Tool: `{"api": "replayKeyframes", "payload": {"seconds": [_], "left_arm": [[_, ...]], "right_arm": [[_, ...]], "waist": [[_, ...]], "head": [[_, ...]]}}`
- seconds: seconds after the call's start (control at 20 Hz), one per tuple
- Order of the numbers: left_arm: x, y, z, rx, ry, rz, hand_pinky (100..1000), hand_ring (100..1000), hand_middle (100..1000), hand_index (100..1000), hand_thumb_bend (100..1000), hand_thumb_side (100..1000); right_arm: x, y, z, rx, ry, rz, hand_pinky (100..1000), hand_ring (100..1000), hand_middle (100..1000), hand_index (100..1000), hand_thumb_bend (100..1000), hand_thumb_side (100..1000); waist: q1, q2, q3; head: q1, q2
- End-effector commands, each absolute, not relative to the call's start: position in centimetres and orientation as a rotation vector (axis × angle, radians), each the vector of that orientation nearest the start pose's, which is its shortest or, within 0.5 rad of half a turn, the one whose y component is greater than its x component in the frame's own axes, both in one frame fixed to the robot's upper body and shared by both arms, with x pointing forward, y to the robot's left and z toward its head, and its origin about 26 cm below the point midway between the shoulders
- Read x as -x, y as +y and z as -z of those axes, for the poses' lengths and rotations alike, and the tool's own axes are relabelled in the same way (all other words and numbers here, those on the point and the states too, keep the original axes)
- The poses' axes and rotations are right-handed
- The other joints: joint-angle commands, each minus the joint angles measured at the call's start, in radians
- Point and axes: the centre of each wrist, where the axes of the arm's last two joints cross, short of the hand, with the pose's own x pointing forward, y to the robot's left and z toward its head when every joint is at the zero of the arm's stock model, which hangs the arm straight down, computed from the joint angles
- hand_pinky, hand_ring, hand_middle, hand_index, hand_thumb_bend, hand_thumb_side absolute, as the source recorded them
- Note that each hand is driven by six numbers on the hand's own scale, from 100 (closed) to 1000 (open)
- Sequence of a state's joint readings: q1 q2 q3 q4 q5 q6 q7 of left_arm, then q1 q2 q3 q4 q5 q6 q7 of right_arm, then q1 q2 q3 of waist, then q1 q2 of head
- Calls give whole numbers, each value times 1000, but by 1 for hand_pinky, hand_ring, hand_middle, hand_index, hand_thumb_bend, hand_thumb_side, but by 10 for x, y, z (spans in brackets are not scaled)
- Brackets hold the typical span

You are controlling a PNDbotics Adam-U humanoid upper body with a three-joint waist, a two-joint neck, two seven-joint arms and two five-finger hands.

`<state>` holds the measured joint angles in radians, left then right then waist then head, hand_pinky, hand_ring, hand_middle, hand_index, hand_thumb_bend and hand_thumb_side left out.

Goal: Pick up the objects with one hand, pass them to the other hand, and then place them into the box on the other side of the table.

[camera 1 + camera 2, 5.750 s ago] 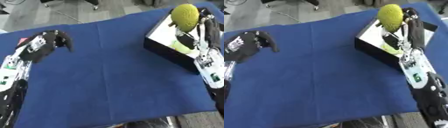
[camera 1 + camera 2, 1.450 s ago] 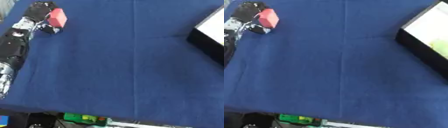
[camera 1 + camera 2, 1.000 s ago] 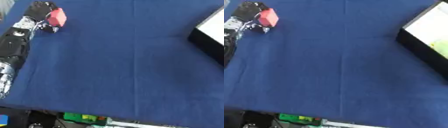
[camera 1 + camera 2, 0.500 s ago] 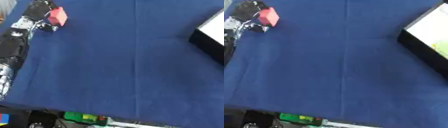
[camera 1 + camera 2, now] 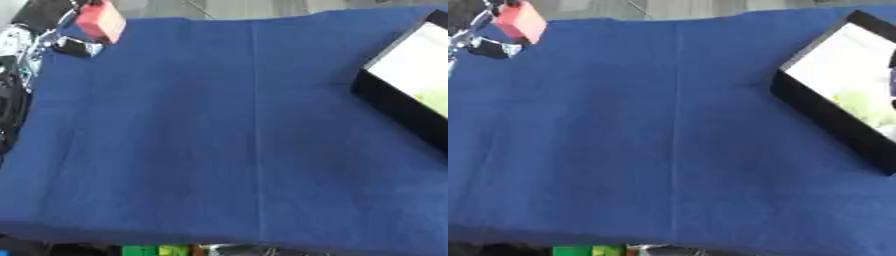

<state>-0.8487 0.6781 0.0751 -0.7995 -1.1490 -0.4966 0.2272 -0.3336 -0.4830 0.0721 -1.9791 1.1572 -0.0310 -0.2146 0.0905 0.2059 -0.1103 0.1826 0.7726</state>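
I have the red block (image 5: 99,22) grasped in my left hand (image 5: 61,31), fingers curled round it, at the bench's (image 5: 219,150) far left corner. Pick-up looks done; next I'd pass it rightward toward the box (image 5: 833,107). My right hand isn't visible.

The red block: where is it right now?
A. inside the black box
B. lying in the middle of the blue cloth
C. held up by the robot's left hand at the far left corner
C: the red block sits in the left hand at the far left corner, across the blue cloth from the black box.
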Motion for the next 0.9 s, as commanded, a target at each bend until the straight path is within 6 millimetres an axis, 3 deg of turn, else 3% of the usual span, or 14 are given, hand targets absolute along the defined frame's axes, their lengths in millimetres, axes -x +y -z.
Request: {"api": "replayKeyframes", "payload": {"seconds": [0.05, 0.3, 0.55, 0.9], "left_arm": [[-437, 431, -224, -1366, -1814, 1291, 615, 448, 425, 559, 100, 249], [-434, 380, -220, -970, -2074, 1310, 587, 421, 394, 525, 100, 264], [-430, 330, -216, -536, -2171, 1300, 567, 405, 375, 502, 100, 278], [-425, 279, -208, -57, -2116, 1297, 550, 395, 364, 486, 100, 289]], "right_arm": [[-300, -262, -221, -1899, 2488, 1227, 831, 790, 812, 840, 109, 100], [-302, -239, -224, -1651, 2474, 1399, 844, 803, 843, 869, 311, 100], [-302, -215, -230, -1465, 2446, 1510, 876, 837, 890, 902, 346, 100], [-302, -196, -233, -1413, 2378, 1570, 907, 851, 918, 919, 371, 100]], "waist": [[0, -30, 5], [3, -53, 23], [2, -64, 36], [-2, -63, 46]], "head": [[-25, -3], [-50, -3], [-75, -3], [-90, -3]]}}
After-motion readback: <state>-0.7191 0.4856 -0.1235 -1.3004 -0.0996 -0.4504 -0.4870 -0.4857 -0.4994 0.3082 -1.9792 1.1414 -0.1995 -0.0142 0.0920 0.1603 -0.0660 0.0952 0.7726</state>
